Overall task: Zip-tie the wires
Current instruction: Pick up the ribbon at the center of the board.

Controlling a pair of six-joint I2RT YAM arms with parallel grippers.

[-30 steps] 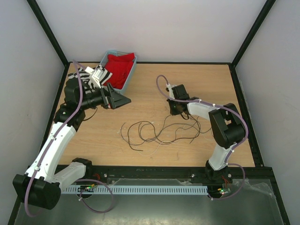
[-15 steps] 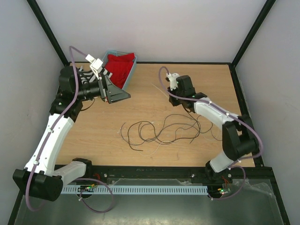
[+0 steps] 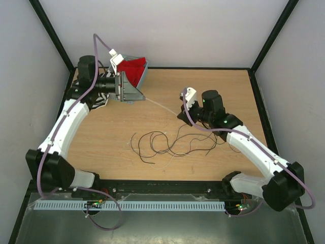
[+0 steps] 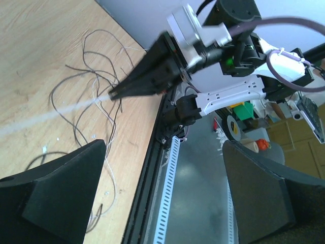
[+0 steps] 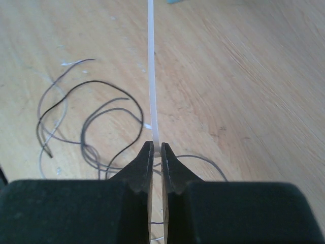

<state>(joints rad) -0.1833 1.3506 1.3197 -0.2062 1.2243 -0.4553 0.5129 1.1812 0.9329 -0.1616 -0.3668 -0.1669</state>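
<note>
I'm mid-handover with the zip tie (image 5: 151, 76). The right gripper (image 5: 156, 150) has its fingers pressed together on one end of the white strip, and the rest of it sticks straight out ahead of the tips, held off the table.

The left gripper (image 3: 129, 92) faces it with its fingers spread as wide as they go and nothing between them. From above, the tie's free end reaches close to those fingers. In the left wrist view the strip is blurred. It seems to run past ahead of one fingertip and off to that side, not through the gap.

The wires (image 3: 167, 145) lie loose on the table in open loops, unbundled. They are below the right fingertips, a little nearer my base, and well apart from the left ones. Nothing is wrapped round them yet, so I judge the task to be at an early stage: tie fetched, threading not begun.

For the next move I'd line the left gap up on the free end and close on it, so both ends are under control. After that the strip has to go down and under the strands. They're thin and springy and sprawl wide, so I expect some will slip out of the loop unless I gather them first.
</note>
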